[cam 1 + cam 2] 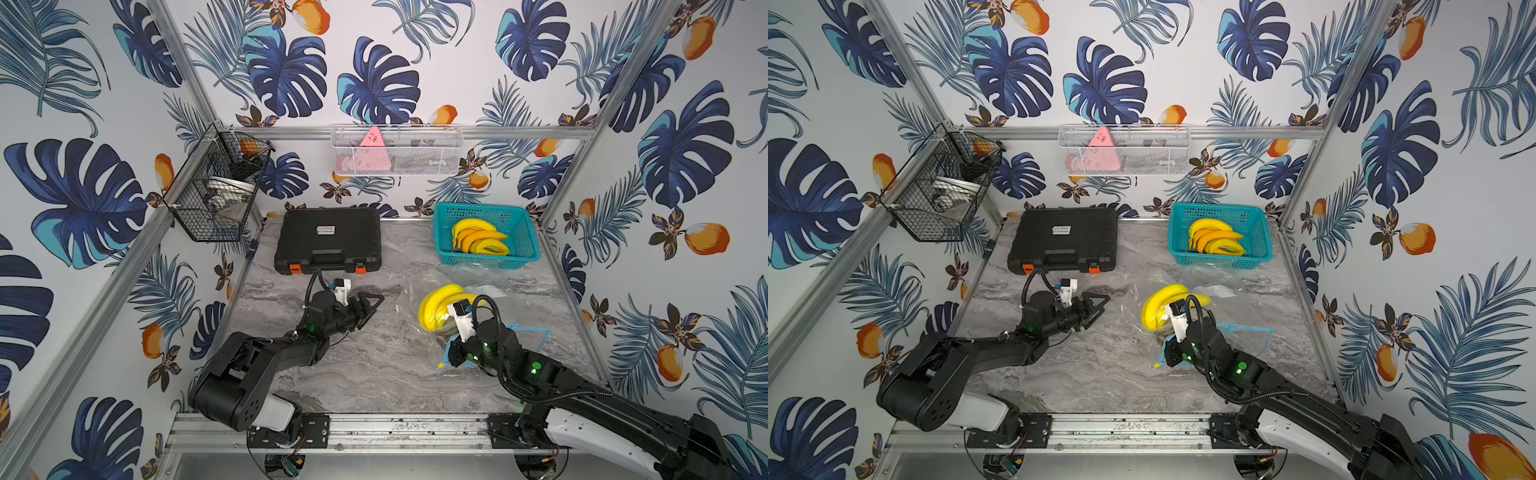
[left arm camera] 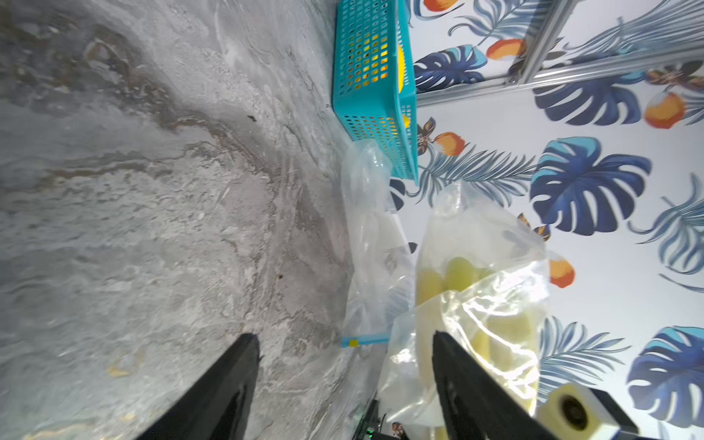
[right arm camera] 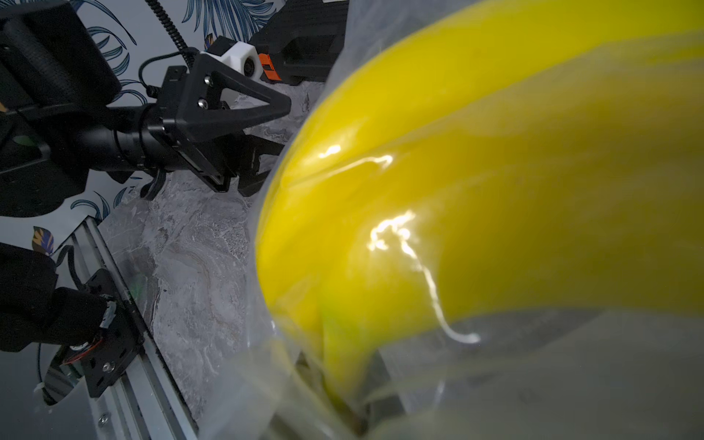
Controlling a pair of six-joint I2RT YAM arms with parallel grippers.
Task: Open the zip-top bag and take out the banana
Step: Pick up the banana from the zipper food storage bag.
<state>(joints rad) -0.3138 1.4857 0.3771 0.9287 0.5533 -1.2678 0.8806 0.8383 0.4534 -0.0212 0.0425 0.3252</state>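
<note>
nothing can be read: the white label (image 1: pixel 326 230) on the lid of the black case (image 1: pixel 353 237), upper middle of the frame, and the dark marks on the pink triangle (image 1: pixel 371 154) are too small.

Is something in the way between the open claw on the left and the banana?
Yes. The clear bag is wrapped around the banana, so its plastic sits between the left gripper and the fruit. Nothing else visible stands between them.

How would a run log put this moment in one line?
left gripper: open, clear of bag | right gripper: closed at banana stem | banana: inside bag, not yet out
</note>
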